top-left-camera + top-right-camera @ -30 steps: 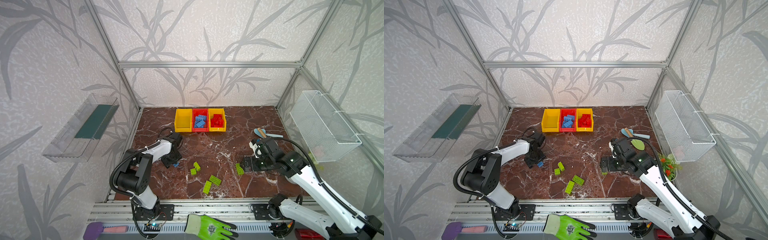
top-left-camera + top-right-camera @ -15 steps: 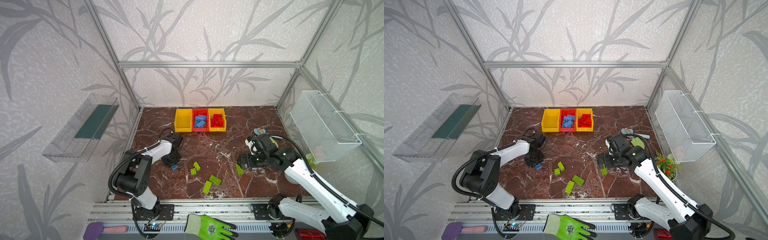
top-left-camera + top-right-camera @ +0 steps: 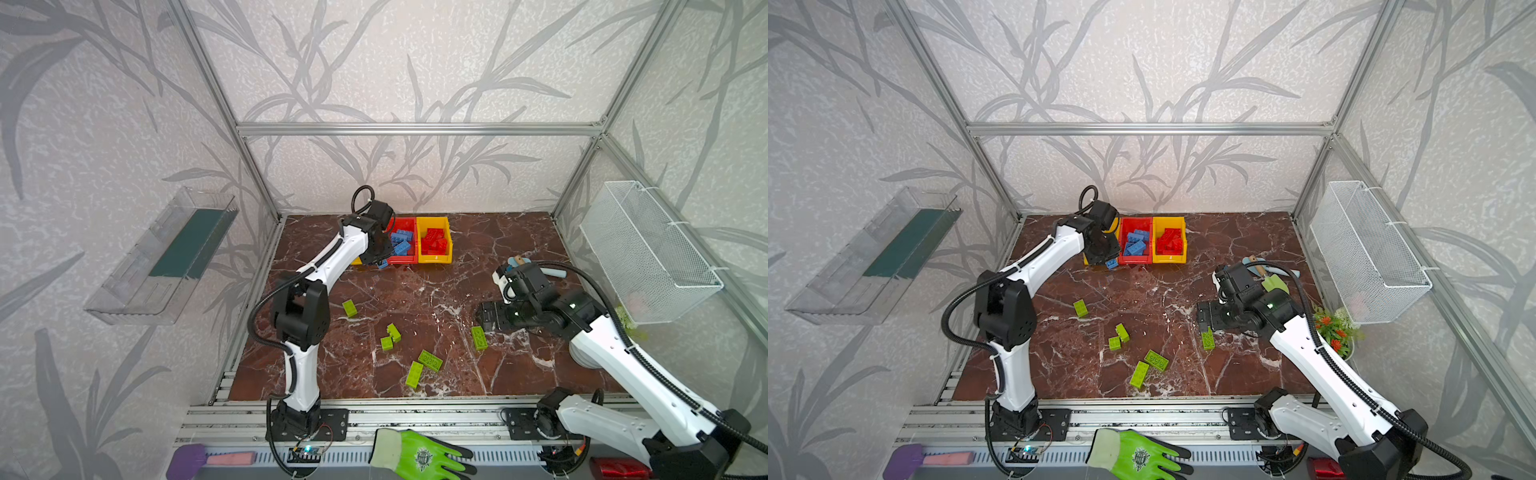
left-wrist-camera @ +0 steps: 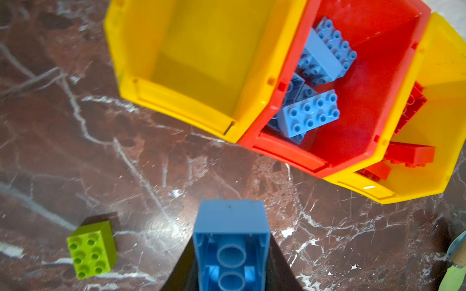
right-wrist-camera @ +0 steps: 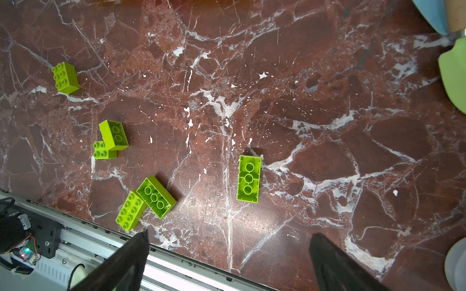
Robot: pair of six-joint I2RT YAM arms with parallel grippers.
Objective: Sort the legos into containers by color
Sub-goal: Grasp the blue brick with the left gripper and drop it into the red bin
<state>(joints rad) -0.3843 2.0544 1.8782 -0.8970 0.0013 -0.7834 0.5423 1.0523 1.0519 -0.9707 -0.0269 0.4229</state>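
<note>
- Six lime green legos (image 5: 249, 178) lie loose on the marble floor (image 5: 327, 126) ahead of my right gripper (image 5: 228, 252). Its fingers stand wide apart with nothing between them.
- The nearest green brick lies upside down just beyond those fingertips, hollow side up and clear of its neighbours.
- My left gripper (image 4: 230, 272) is clamped on a blue brick (image 4: 230, 221), one finger on each flat side wall, with the open underside facing the wrist camera.
- Past the left fingertips sits the red bin (image 4: 290, 153), which has blue bricks (image 4: 310, 113) in it. The carried brick hangs over the floor, short of that bin's front lip.
- Beside the red bin is the empty yellow bin (image 4: 181, 110), which I take to be meant for the greens. The far yellow bin (image 4: 403, 186) holds red bricks (image 4: 408, 153).
- I judge these bricks light, rigid and hollow, so a firm squeeze should not harm them. Their glossy walls could slip in a shallow pinch.
- My choice is to pinch two parallel flat walls midway along, across the short width, and to avoid studs and corners.
- Two green pairs lie touching, so a finger lowered there may shove the neighbour. I would take the lone bricks first.
</note>
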